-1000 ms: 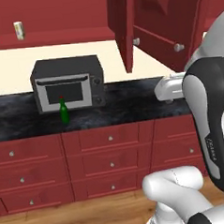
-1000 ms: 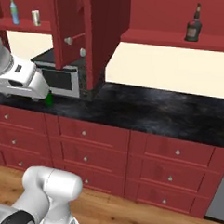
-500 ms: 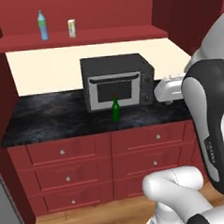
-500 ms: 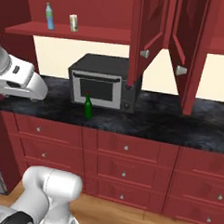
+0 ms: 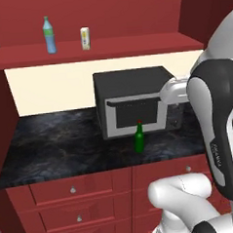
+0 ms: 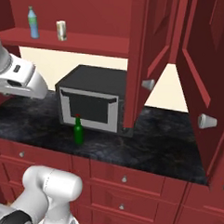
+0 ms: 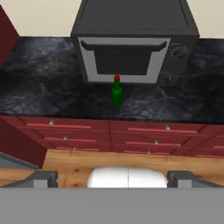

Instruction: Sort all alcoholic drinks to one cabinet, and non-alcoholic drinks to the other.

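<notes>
The two-finger gripper [image 7: 112, 177] is seen spread wide in the hand view, its dark fingertips [image 7: 43, 178] set far apart at the lower edge, and nothing is held or touched. The slim green bottle with red cap [image 7: 116, 91] stands upright at 12 o'clock from the gripper, well apart from it, on the black marbled counter [image 7: 48, 94], just in front of the dark grey microwave [image 7: 133, 39]. On the red wooden shelf [image 5: 95, 50] above, the slim clear-blue plastic bottle with green label and cap [image 5: 48, 35] is placed upright, with the small white-and-yellow carton [image 5: 85, 39] near it at 3 o'clock.
</notes>
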### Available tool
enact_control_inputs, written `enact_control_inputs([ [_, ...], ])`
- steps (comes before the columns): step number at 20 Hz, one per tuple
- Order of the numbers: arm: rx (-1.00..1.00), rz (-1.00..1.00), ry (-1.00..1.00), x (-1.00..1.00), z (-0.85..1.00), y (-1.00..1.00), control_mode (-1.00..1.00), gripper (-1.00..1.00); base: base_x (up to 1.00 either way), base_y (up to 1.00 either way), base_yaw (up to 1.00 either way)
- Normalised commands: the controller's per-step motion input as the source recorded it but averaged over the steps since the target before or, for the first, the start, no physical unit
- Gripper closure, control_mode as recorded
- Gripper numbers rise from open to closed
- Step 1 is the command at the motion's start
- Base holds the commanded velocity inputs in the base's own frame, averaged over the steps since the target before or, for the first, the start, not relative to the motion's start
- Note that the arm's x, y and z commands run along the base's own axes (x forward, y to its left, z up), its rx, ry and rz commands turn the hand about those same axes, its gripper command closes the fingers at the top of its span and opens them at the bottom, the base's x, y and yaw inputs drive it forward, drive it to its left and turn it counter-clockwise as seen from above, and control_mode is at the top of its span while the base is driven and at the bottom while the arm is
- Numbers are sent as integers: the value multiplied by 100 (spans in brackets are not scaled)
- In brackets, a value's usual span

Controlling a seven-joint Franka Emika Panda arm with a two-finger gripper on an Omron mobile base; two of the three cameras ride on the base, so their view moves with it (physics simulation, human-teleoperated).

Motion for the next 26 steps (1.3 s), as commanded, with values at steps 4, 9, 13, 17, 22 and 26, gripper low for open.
enact_control_inputs([
  [4, 0, 0, 0, 0, 0, 0, 100, -100, 38, -3, -3],
  [9, 0, -17, 4, 0, -19, 11, -100, -100, 0, 0, 0],
  [13, 0, -27, 0, 1, -45, 26, -100, -100, 0, 0, 0],
  [17, -1, -21, -1, 23, -53, 19, -100, -100, 0, 0, 0],
  [22, 0, -17, -12, 36, -39, 15, -100, -100, 0, 0, 0],
  [26, 0, -7, -11, 33, -35, 0, -100, -100, 0, 0, 0],
])
